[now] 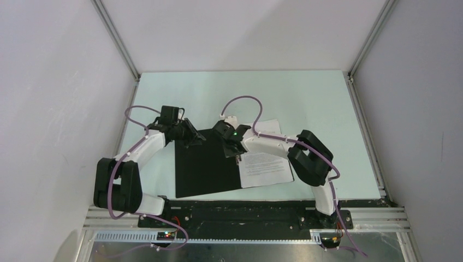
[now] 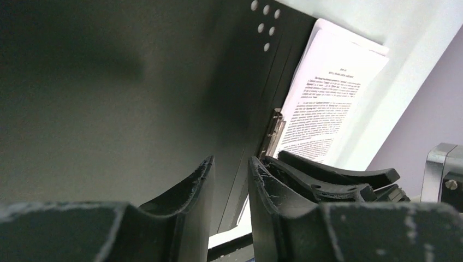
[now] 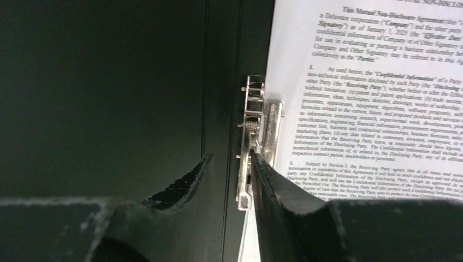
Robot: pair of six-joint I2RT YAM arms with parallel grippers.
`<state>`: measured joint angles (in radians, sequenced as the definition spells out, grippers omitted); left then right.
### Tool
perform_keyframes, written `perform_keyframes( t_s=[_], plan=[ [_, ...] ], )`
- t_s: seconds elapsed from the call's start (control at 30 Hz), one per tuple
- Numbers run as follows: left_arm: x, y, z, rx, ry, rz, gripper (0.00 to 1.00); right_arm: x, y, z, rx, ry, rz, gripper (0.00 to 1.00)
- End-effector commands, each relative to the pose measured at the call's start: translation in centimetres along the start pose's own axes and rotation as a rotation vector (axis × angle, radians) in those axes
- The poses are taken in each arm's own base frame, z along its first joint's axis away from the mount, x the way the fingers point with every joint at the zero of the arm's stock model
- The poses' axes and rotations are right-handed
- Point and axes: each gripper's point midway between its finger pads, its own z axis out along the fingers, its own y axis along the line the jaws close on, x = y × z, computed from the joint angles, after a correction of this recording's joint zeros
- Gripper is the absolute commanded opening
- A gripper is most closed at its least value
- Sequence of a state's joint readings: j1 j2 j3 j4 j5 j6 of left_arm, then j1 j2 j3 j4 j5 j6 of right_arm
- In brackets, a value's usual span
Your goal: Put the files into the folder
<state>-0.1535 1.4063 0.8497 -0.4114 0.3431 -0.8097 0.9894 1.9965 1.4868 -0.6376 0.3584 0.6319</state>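
The folder (image 1: 205, 169) lies open on the table, black inside facing up. The files (image 1: 267, 166), white printed sheets, rest on its right half and reach almost to its right edge. My left gripper (image 1: 192, 136) hovers at the folder's far left corner; in the left wrist view it (image 2: 231, 161) stands slightly open over the black cover (image 2: 109, 109), holding nothing. My right gripper (image 3: 230, 155) is open low over the spine, its right finger (image 3: 284, 196) against the metal clip (image 3: 254, 147) beside the files (image 3: 371, 98).
The pale green table (image 1: 306, 98) is boxed in by white walls with metal corner posts. A black strip and the arm bases run along the near edge (image 1: 245, 210). The right gripper's fingers (image 2: 338, 174) show close beside my left gripper.
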Motion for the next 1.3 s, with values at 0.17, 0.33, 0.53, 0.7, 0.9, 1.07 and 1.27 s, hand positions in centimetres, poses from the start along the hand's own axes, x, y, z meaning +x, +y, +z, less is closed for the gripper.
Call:
perform_keyframes(
  t_s=[0.17,0.33,0.53,0.7,0.9,1.07,1.27],
  plan=[
    [-1.0,-0.8,-1.7,0.03,-0.049,0.028,0.33,0.6,-0.4,1.1,0.071,0.018,-0.001,0.31],
    [-1.4,-1.3,-2.1,0.042,-0.061,0.024,0.33,1.2,-0.4,1.3,0.071,0.029,0.001,0.29],
    [-1.5,-0.8,-2.1,0.026,-0.067,0.018,0.33,2.1,0.2,1.9,0.084,0.043,-0.025,0.23],
    [-1.8,-0.1,-2.1,0.012,-0.073,0.01,0.33,2.4,-0.1,2.5,0.125,0.051,-0.041,0.22],
    [-1.7,0.9,-2.4,-0.009,-0.075,0.013,0.33,2.5,-0.2,2.2,0.144,0.055,-0.053,0.21],
    [-1.3,2.1,-2.3,-0.029,-0.071,0.011,0.33,2.0,0.0,2.0,0.134,0.034,-0.068,0.18],
    [-1.1,2.6,-2.3,-0.032,-0.066,0.009,0.33,1.4,-0.3,2.8,0.13,0.023,-0.081,0.23]
  ],
)
